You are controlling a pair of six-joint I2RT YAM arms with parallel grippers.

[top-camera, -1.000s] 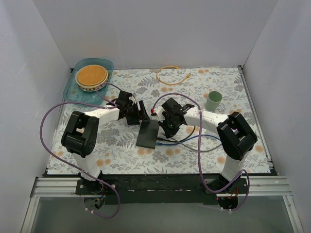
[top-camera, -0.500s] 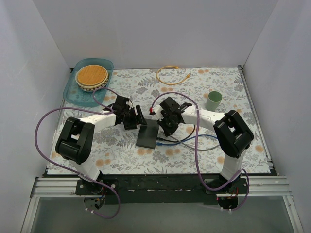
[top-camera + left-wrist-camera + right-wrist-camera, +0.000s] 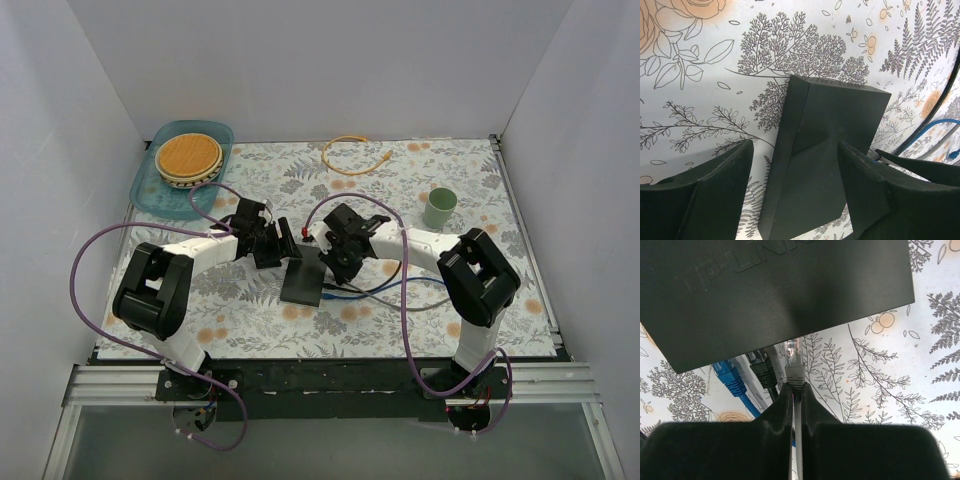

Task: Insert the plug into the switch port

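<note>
Your matte black, flat rectangular switch (image 3: 303,278) lies flat on the flower-printed table cover (image 3: 250,320), mid-table between the two arms. Along its port edge you see three plugs side by side: a blue plug (image 3: 731,379), a black plug (image 3: 763,372) and the grey plug (image 3: 795,371). The grey plug's clear tip reaches into the shadow under the switch's edge; you cannot tell whether it is seated. Your right gripper (image 3: 796,388) has its fingers pinched together on the grey plug's rear end, with the cable running back between them. Your left gripper (image 3: 794,170) is spread wide, one finger over the switch's top and the other off its left side, holding nothing. Farther out, a pale green cup (image 3: 439,207) stands upright to the right. A looped yellow cable (image 3: 345,138) lies near the back wall. A teal plastic tray (image 3: 150,190) at the back left holds a round wooden-topped disc (image 3: 189,154).
</note>
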